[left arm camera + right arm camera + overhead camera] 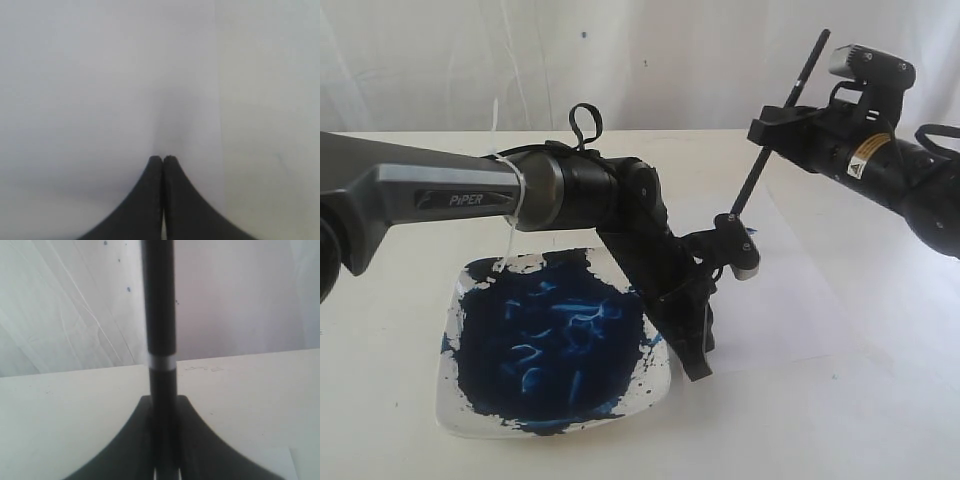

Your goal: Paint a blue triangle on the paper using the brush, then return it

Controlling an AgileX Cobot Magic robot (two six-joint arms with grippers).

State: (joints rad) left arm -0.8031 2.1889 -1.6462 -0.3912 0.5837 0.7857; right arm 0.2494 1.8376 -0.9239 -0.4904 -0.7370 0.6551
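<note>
Brush pinched in right hand, tilted; tip apparently hidden.

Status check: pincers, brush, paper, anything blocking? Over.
Left pincer shut, empty, tips down over the paper. Right pincer shut on the brush, raised, tilted. No triangle visible; left arm hides brush tip.

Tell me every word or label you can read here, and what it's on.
"PiPER": printed on the grey left arm.
Yellow sticker on the black right arm: too small to read.
Both wrist views: no text at all.
</note>
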